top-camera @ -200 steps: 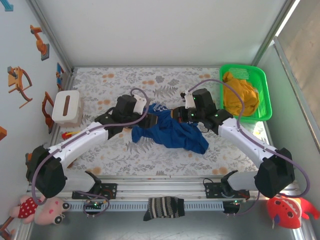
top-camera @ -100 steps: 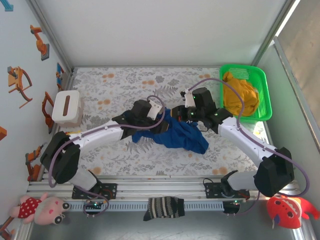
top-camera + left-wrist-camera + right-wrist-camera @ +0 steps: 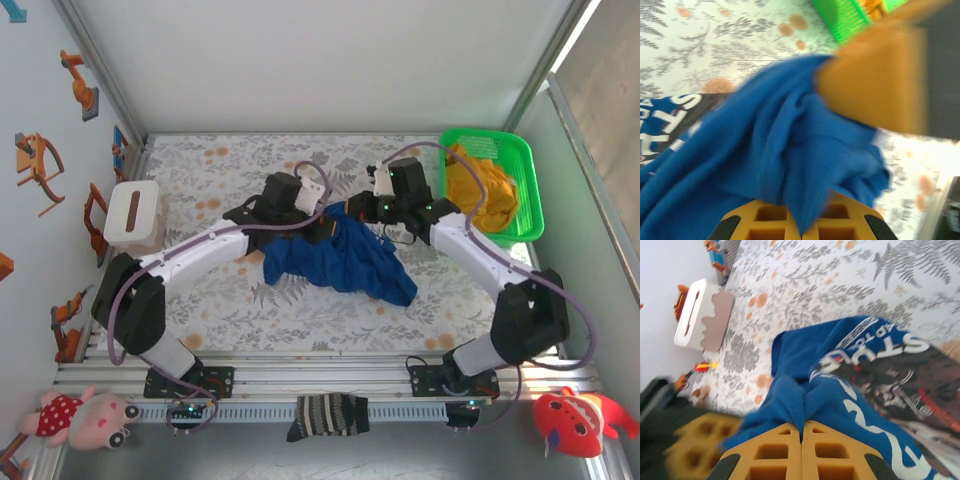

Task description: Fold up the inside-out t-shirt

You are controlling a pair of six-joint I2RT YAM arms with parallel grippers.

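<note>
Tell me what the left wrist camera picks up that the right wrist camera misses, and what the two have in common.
Of the two, the left wrist view alone has the green basket, at its top edge. The right wrist view alone has the white tissue box at the left, with a small red-and-yellow item near it. Both share the blue t-shirt with white lettering, bunched on the floral table cover, and each camera's own orange jaws shut on that cloth.

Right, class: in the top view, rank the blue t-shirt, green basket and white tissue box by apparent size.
1. green basket and blue t-shirt, too alike to rank.
2. white tissue box.
</note>
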